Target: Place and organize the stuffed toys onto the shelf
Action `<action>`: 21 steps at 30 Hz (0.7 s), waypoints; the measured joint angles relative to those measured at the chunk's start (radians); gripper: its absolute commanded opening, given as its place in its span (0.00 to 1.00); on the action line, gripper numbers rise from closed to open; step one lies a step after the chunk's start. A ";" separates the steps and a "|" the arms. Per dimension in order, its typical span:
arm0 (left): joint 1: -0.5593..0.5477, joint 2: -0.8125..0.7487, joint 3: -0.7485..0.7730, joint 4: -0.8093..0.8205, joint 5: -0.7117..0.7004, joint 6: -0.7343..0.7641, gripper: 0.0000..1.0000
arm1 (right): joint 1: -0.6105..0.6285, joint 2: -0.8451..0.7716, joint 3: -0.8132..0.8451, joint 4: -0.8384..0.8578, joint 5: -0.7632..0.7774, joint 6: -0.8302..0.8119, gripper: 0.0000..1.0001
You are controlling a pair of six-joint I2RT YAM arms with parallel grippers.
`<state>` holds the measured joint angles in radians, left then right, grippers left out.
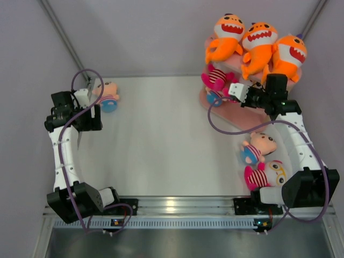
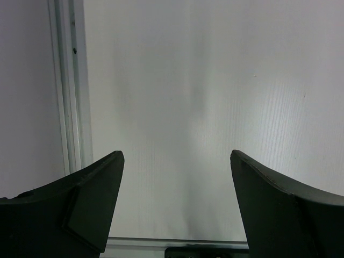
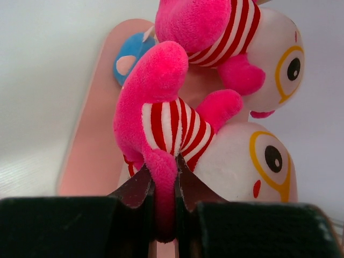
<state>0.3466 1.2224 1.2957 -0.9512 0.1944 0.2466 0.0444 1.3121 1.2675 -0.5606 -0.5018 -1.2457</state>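
Note:
The pink shelf stands at the back right with three orange sharks on its top board. My right gripper is at the shelf's middle level, shut on a pink limb of a pink-striped white-faced doll, which also shows in the top view. A second striped doll lies against it, and a blue doll part lies behind. My left gripper is open and empty, beside a pink-faced blue doll at the back left.
A pink-faced blue doll and a striped doll lie on the table at the right, beside the right arm. The pink shelf board shows under the held doll. Enclosure walls and a frame rail border the table.

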 measured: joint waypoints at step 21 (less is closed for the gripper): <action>0.000 0.000 0.000 0.000 -0.004 0.000 0.86 | -0.002 0.050 0.002 0.068 -0.074 -0.051 0.63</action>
<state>0.3466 1.2224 1.2957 -0.9516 0.1902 0.2466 0.0429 1.3617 1.2697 -0.4923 -0.5755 -1.2972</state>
